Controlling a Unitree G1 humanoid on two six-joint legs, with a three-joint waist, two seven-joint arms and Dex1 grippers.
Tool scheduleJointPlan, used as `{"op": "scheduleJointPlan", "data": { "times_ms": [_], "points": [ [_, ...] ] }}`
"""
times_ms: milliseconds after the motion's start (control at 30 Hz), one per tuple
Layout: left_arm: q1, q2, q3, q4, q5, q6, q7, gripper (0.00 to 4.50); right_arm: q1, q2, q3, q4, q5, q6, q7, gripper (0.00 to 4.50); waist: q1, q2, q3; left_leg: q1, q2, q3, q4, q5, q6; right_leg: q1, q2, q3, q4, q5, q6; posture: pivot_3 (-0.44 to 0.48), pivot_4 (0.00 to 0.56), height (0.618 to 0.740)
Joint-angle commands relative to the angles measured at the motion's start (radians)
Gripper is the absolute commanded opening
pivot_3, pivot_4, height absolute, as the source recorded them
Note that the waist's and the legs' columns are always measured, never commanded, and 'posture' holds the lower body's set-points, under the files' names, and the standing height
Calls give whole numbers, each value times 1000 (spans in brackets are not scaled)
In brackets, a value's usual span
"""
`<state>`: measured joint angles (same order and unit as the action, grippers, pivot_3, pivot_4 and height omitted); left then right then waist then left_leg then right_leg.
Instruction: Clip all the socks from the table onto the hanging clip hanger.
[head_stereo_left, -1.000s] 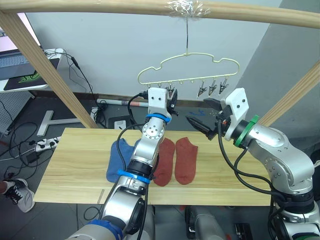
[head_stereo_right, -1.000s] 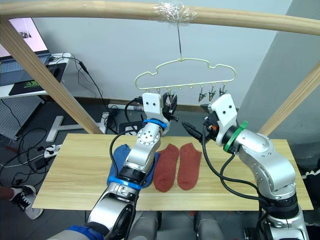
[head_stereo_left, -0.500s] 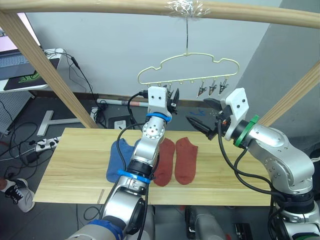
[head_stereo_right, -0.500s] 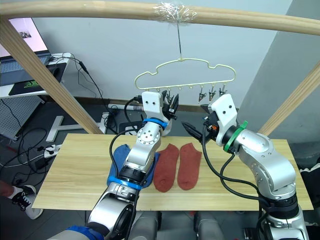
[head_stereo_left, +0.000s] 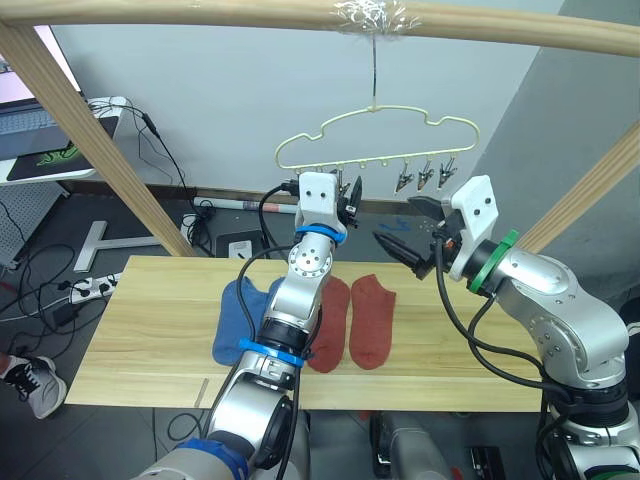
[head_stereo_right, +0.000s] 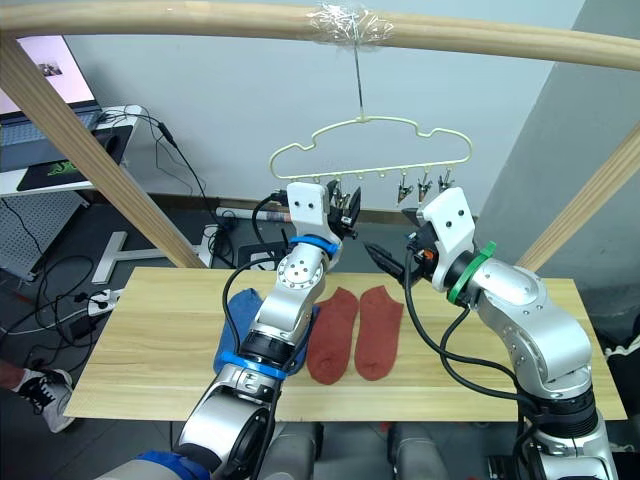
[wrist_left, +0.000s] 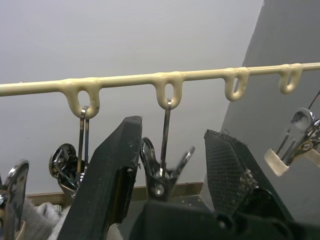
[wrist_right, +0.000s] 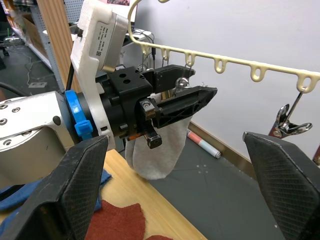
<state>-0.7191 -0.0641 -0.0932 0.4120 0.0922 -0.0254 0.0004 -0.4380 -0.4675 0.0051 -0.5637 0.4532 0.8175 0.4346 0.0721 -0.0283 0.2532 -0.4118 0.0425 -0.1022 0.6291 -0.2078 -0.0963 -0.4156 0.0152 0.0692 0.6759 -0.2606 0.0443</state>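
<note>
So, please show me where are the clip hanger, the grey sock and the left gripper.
clip hanger (head_stereo_left: 378, 108): left eye view, top of its yellow wire outline.
grey sock (wrist_right: 159, 151): right wrist view, its hanging lower part.
left gripper (wrist_left: 172, 165): left wrist view, gap between its open fingers, around a clip.

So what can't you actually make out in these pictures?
- Blue socks: the left arm covers part of them in the head views, so one or two cannot be counted.
- Grey sock: the left gripper hides its top in the right wrist view; which clip grips it is unclear.
- The clip between the left gripper's fingers: whether they touch it cannot be told.
- Hanger: cut off by both edges in the left wrist view.
</note>
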Motion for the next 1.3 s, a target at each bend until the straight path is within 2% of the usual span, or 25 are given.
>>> {"op": "scheduleJointPlan", "data": {
  "times_ms": [33,833,867,1067,1167,1300],
  "points": [
    [-23,-6,-4,-13,5,-14,5,2288,1,-4,-18,-29,6,-10,-3,4500,0,0,0,0,0,0,0,0,0,0,0,0,0,0,0,154,209,740],
    [-27,-4,-5,-18,5,-12,9,2288,5,1,-24,-35,9,-8,-13,4500,0,0,0,-1,0,0,0,0,0,-1,0,0,-1,0,0,153,212,740],
    [-26,-4,-5,-19,5,-13,8,1900,5,1,-24,-36,9,-8,-13,4500,0,0,0,-1,0,0,0,0,0,-1,0,0,-1,0,0,153,212,740],
    [-18,-3,-6,-27,3,-15,2,439,7,3,-22,-35,11,-9,-16,4500,0,0,0,-3,0,0,0,0,0,-4,0,0,0,0,0,154,212,740],
    [-15,0,-5,-28,2,-17,-1,23,7,4,-19,-34,11,-9,-17,4500,0,0,0,-3,0,0,0,0,0,-4,0,0,0,0,0,154,212,740],
    [-6,6,-4,-36,0,-9,-7,9,5,12,-5,-37,10,-9,-21,4500,0,0,0,-3,0,0,0,0,0,-4,0,0,0,0,0,161,214,740]
  ]
}}
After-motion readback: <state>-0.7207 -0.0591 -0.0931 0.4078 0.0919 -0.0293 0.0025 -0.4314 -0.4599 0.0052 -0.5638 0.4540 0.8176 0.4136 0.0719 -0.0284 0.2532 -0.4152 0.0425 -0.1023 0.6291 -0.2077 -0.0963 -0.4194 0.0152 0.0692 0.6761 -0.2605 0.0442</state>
